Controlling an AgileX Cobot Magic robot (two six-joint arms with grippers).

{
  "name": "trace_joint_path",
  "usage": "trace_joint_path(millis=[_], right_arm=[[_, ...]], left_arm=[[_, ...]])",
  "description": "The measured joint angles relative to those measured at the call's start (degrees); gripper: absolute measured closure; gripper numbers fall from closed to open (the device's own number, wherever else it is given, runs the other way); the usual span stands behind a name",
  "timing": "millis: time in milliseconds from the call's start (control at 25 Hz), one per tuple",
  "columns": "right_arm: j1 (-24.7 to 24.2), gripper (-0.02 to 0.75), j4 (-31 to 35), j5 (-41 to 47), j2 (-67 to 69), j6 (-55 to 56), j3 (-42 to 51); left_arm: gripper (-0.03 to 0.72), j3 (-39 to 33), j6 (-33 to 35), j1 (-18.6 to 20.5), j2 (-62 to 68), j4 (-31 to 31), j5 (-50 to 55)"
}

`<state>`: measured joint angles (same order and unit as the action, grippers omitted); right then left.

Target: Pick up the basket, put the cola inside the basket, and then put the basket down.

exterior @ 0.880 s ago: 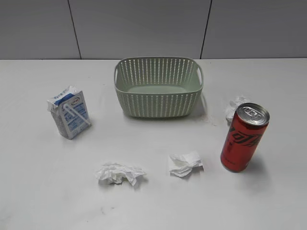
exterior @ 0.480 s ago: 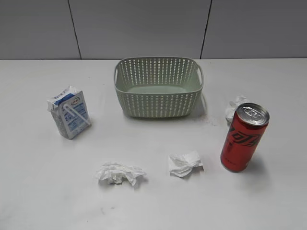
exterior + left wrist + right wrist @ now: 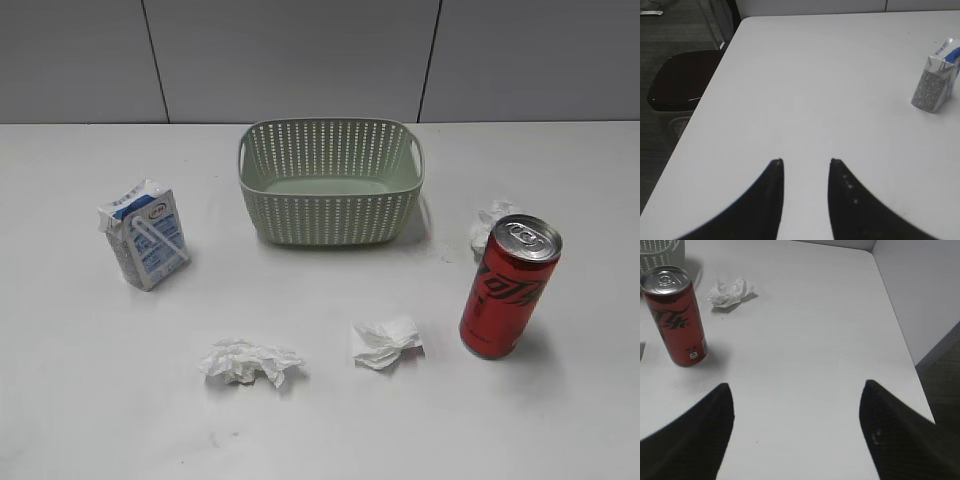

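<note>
We have not started: the basket (image 3: pixel 331 183) sits empty near the worktop's (image 3: pixel 320 420) far edge, the cola (image 3: pixel 509 287) stands toward its right edge, and our left hand (image 3: pixel 805 162) and right hand (image 3: pixel 797 387) hover apart, holding nothing.

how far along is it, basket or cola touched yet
Nothing done yet. The basket sits empty on the table; the cola stands upright outside it. Left end effector and right end effector are both open over bare table. Lifting, loading and setting down remain.
</note>
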<state>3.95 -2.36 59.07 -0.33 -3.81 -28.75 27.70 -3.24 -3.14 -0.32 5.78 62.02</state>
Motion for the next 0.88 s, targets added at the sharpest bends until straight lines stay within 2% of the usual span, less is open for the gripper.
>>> trace_joint_path(millis=[760,880], right_arm=[[0.0,0.146,0.0,-0.05,0.0,0.04,0.0],[0.0,0.146,0.0,-0.05,0.0,0.04,0.0]], left_arm=[[0.447,0.0,0.0,0.0,0.0,0.0,0.0],[0.408,0.0,0.0,0.0,0.0,0.0,0.0]])
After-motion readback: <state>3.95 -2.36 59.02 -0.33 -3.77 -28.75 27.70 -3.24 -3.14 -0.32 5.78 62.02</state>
